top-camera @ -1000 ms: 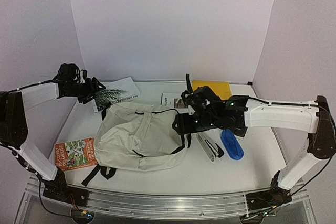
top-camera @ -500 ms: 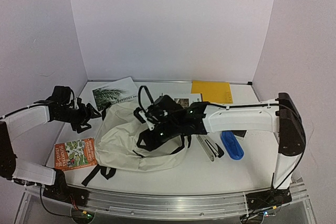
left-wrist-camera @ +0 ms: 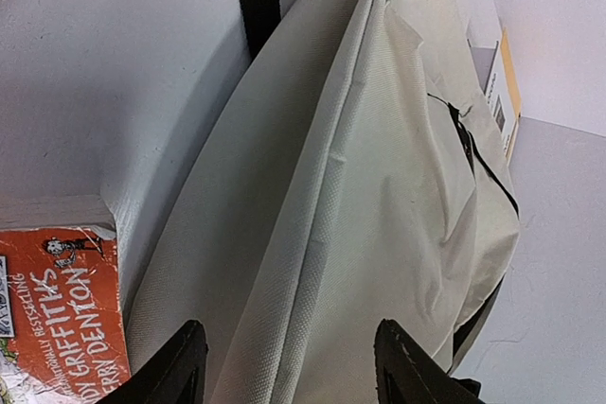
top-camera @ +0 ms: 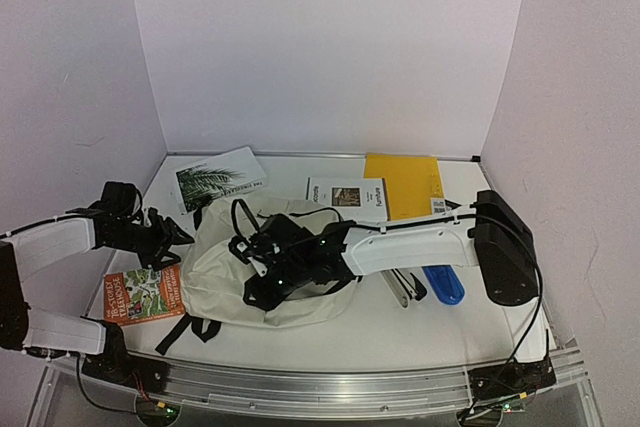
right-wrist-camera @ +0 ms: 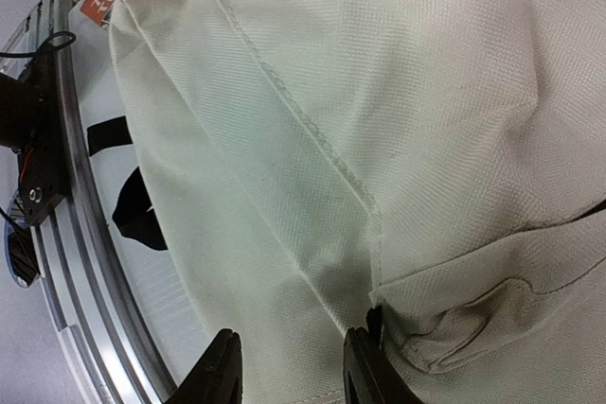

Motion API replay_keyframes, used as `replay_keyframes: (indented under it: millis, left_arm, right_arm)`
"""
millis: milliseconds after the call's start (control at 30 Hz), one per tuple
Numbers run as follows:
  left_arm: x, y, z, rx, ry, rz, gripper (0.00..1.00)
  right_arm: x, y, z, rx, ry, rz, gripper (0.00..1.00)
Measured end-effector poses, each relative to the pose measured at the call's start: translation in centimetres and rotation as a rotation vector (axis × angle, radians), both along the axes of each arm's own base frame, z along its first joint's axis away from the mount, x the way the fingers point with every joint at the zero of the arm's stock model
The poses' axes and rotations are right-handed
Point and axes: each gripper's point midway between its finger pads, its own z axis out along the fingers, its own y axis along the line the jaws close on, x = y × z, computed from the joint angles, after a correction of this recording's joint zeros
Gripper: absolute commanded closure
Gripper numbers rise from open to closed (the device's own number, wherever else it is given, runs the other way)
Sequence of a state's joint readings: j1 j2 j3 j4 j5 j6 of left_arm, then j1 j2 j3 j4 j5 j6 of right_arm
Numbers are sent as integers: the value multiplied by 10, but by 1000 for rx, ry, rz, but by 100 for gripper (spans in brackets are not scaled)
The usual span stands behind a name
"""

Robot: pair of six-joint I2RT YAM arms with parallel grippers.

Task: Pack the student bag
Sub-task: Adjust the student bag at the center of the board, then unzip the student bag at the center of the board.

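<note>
Since the right arm hides the middle of the bag [top-camera: 212, 272], its opening is unseen; right gripper [right-wrist-camera: 289, 376] and left gripper [left-wrist-camera: 289, 376] stand parted, empty, at the bag.

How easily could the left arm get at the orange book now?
Probably yes: the book lies uncovered beside the bag, close to the open left gripper, and the right arm reaches over the bag instead.
</note>
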State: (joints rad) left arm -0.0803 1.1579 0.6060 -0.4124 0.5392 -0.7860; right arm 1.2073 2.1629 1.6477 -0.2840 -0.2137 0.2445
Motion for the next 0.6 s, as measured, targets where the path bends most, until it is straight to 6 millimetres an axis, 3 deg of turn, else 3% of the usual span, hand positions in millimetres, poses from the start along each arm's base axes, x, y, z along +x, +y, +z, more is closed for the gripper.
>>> replay_keyframes:
  millis: [433,600]
  left_arm:
    - [5,-14,-5,-17,-7,-47,35]
    - [9,-19,-4,-37,-22,-63,33]
  right_arm:
    - [11,-2,0,-12,-53,-43,68]
    - [15,-3,12,2,-72,-70,68]
